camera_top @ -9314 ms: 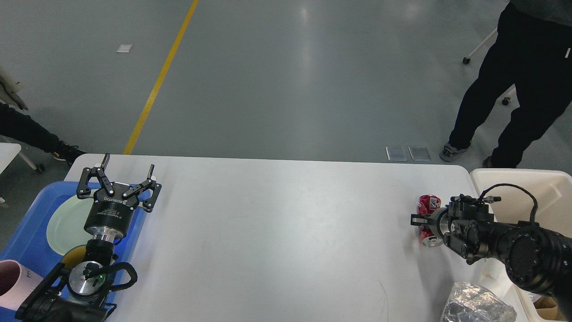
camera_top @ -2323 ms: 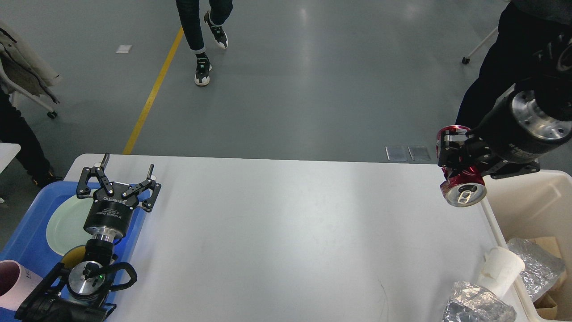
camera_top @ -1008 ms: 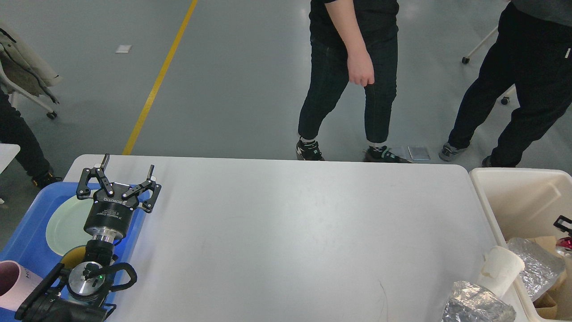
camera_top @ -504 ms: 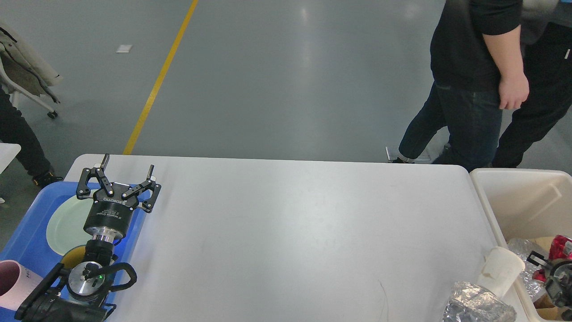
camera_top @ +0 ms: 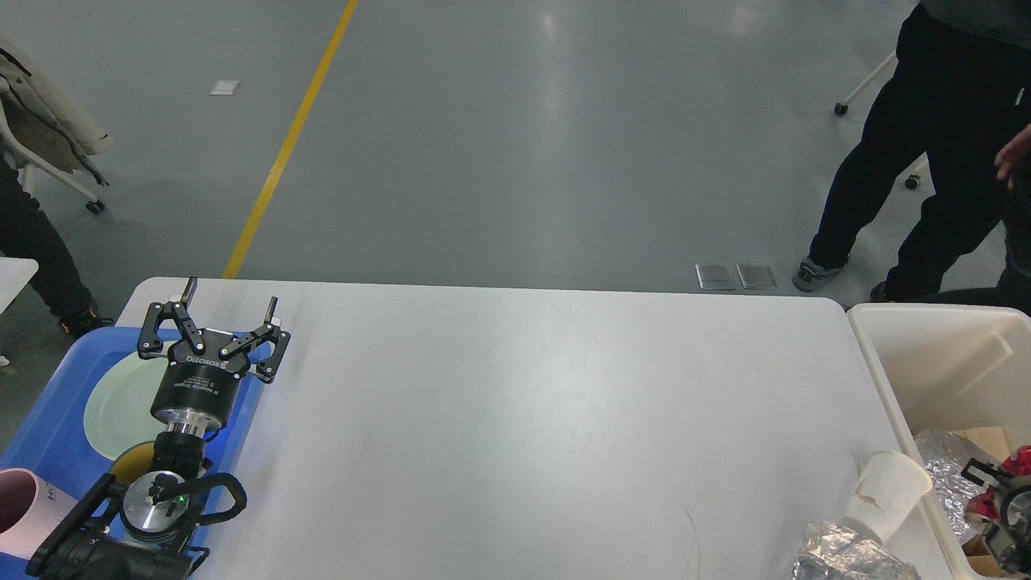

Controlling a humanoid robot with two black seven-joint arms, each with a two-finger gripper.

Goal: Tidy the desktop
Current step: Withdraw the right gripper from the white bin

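Grey polished floor point(camera_top: 499, 145) with a yellow line point(camera_top: 282, 153) lies beyond the desk. White, rounded at its corners, the desktop point(camera_top: 515, 435) fills the middle of the head view, and most of its surface shows bare.

Left gripper point(camera_top: 229, 304): it sits above the desktop's far left corner, over the edge of a blue tray point(camera_top: 48, 427). Its two fingers stand spread apart with nothing between them. The tray, on the left end of the desk, holds a pale green plate point(camera_top: 121, 399), partly hidden by the arm, and a pink cup point(camera_top: 20, 503) at the lower left edge of the view.

Right gripper point(camera_top: 1003, 503): only a small dark part shows at the lower right edge, inside a cream bin point(camera_top: 934, 346) that stands against the desk's right side. Whether its fingers are parted or closed cannot be told. A red can point(camera_top: 1021, 466) lies beside it in the bin, along with crumpled foil point(camera_top: 950, 467); contact between the gripper and the can cannot be confirmed.

Near right corner of the desktop: a white paper cup point(camera_top: 886, 493) lies tilted close to the bin wall, and a crumpled foil wad point(camera_top: 846, 556) lies just beside it at the front edge.

A person in dark trousers point(camera_top: 926, 161) stands on the floor beyond the bin.
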